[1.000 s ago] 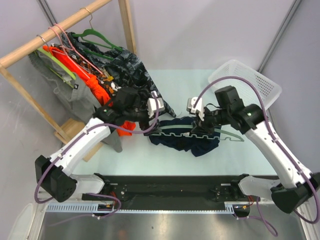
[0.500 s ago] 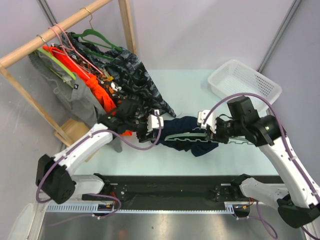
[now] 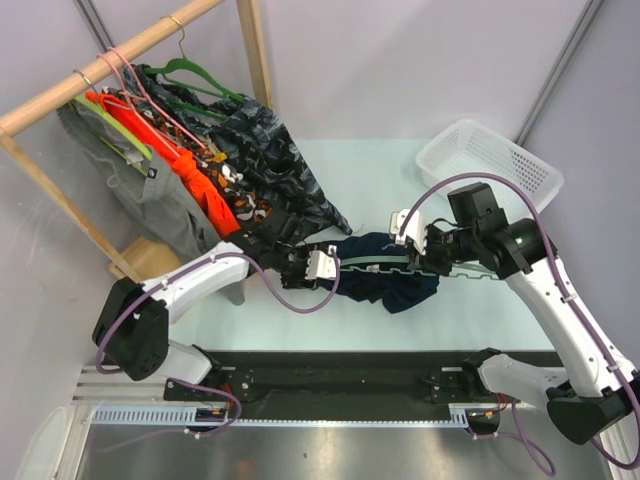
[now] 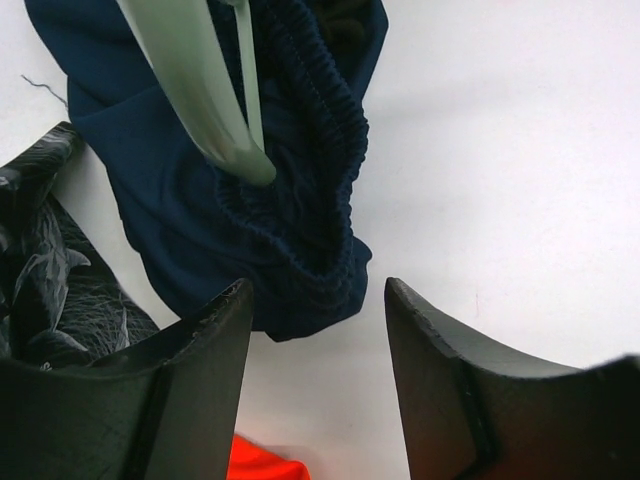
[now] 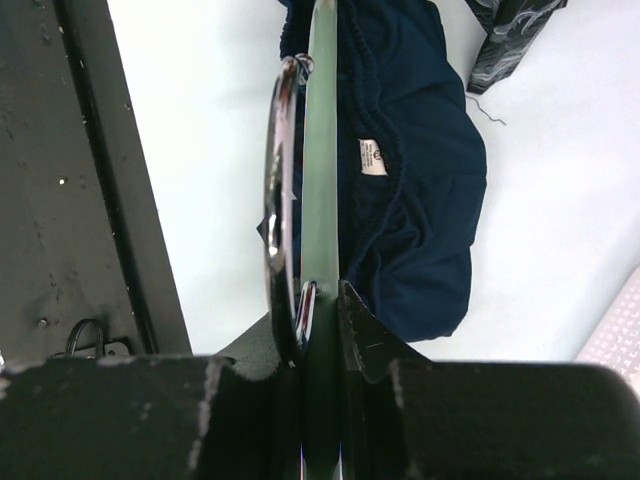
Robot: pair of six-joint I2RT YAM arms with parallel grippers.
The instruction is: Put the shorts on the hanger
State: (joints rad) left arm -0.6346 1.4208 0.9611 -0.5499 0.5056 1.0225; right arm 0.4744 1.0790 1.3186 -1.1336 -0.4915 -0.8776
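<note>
The right tool is pinching the hanger up by the middle of its green body, beside the hook. It holds the hanger low over the worktop so the long thin arm can poke into the shorts. The dark blue shorts lie bunched in the middle of the worktop, and the hanger's left end hovers above their stretchy waist. The left tool hangs just above the left edge of the shorts, its two fingers spread with nothing gripped. I think it is there to grab the waist and pull it along. The patterned cloth lies close on the left and could get caught too.
</note>
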